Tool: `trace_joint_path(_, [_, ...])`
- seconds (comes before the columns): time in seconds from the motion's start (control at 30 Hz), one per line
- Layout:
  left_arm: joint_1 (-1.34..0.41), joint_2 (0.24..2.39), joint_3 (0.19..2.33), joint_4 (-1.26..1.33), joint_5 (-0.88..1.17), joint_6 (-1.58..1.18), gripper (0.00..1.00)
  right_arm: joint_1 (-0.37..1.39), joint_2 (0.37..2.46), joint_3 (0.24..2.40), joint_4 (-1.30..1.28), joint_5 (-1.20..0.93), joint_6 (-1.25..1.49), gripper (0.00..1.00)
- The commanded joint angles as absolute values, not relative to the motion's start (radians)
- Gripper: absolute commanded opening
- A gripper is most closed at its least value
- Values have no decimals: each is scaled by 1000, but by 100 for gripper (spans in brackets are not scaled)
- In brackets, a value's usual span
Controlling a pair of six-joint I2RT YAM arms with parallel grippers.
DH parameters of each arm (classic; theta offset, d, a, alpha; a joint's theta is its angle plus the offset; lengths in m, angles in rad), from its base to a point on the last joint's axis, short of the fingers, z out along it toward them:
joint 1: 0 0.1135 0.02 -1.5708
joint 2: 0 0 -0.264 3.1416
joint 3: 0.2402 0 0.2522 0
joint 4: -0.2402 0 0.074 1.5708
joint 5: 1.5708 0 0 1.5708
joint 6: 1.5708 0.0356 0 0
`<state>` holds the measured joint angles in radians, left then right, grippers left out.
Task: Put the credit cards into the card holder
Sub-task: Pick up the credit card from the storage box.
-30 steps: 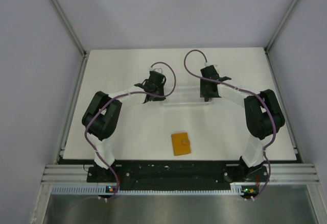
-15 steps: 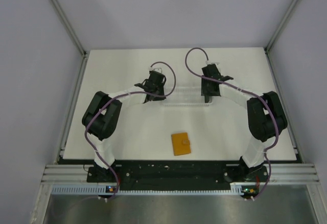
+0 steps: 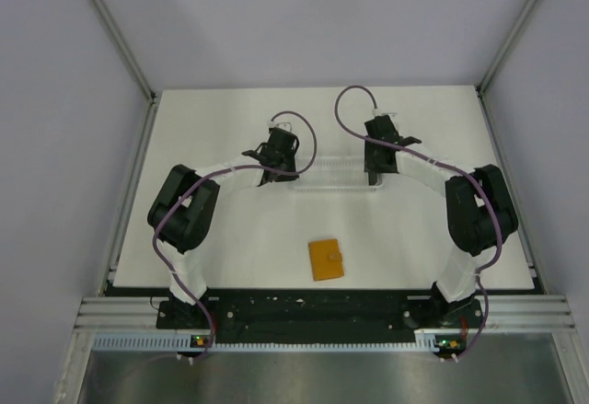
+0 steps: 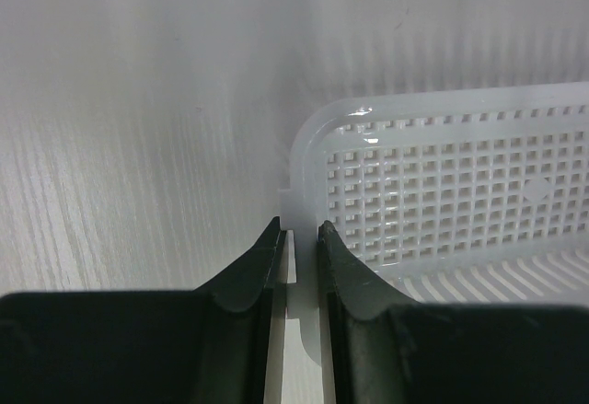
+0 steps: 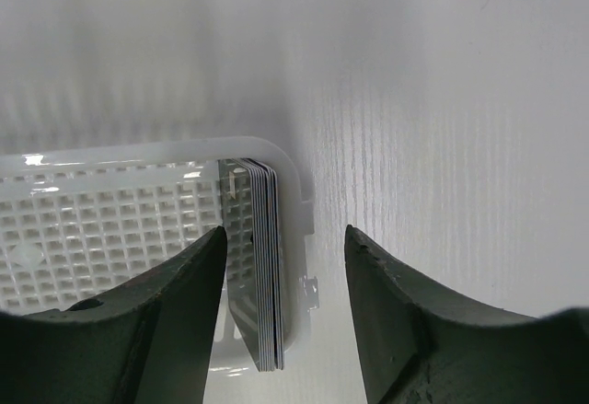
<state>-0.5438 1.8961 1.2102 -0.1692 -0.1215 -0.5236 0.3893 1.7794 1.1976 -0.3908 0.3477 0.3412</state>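
The left gripper [image 4: 299, 231] is clenched on the thin end lip of the white slotted tray [image 4: 442, 192], its 2 fingers pressed against the plastic from either side. The right gripper [image 5: 285, 232] hangs released at the tray's other end, jaws apart. They straddle the credit cards [image 5: 262, 266], which stand on edge as a leaning stack against the end wall, touching neither finger. One finger [image 5: 175, 312] sits over the tray's grid. The other is outside, so the curved rim lies between it and the cards. The card holder [image 3: 325, 259] lies folded flat on the table [image 3: 239, 238], near the front edge, well apart from both grippers.
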Motion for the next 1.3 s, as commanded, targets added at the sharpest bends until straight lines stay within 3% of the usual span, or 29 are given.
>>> trace_joint_path(0.0, [-534,1905,1213,-179,-144,-523,0,367,1772,1189,-397,374,353,54])
trace_joint_path(0.47, [-529,1911,1218,-184,-140,-523,0,365,1806,1186,-417,360,357,53])
trace_joint_path(0.83, [-520,1911,1212,-189,-144,-528,0,345,1747,1161,-429,390,359,41])
trace_joint_path(1.27, [-512,1916,1207,-192,-147,-528,0,345,1697,1155,-446,403,353,41])
